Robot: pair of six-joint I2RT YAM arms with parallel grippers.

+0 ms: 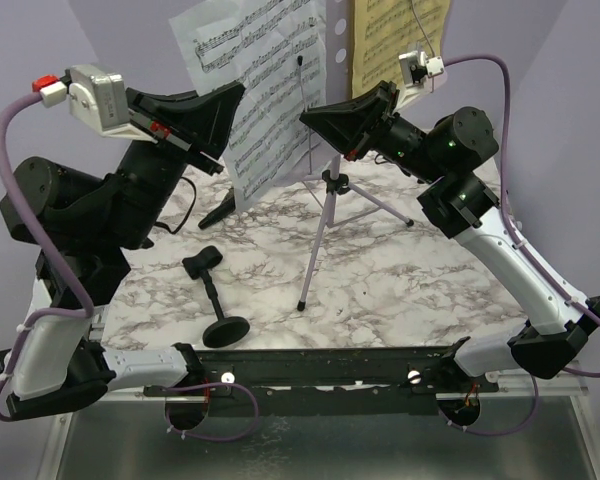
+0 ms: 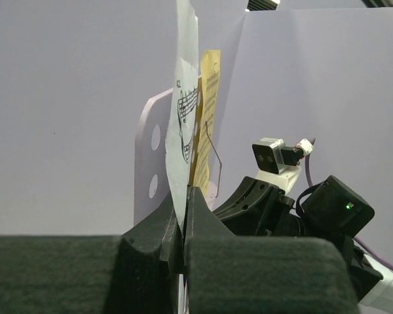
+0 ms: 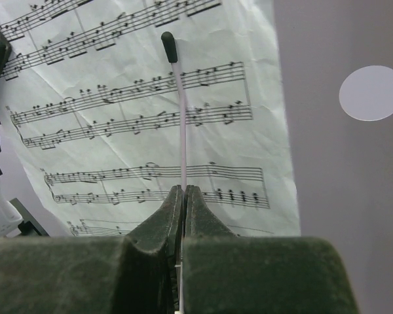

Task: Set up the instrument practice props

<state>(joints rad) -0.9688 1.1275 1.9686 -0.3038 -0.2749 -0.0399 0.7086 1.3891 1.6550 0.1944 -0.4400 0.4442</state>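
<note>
The lilac music stand [image 1: 337, 25] stands on its thin tripod [image 1: 325, 215] at the back middle of the table. A white sheet-music page [image 1: 265, 90] leans across its front, with a yellow page [image 1: 395, 40] on its right half. My left gripper [image 1: 232, 105] is shut on the white page's left edge [image 2: 182, 131]. My right gripper [image 1: 305, 118] is shut on the stand's thin page-holder wire [image 3: 183, 131], whose black tip [image 3: 168, 46] lies over the white page [image 3: 118, 111]. The black microphone [image 1: 220, 213] and the short round-based mic stand [image 1: 215, 295] lie on the table at the left.
The marble-patterned table [image 1: 400, 290] has a lilac backdrop [image 1: 570, 60] close behind the stand. The stand's perforated panel [image 3: 354, 183] fills the right of the right wrist view. The right arm [image 2: 281, 203] sits just beyond the pages in the left wrist view.
</note>
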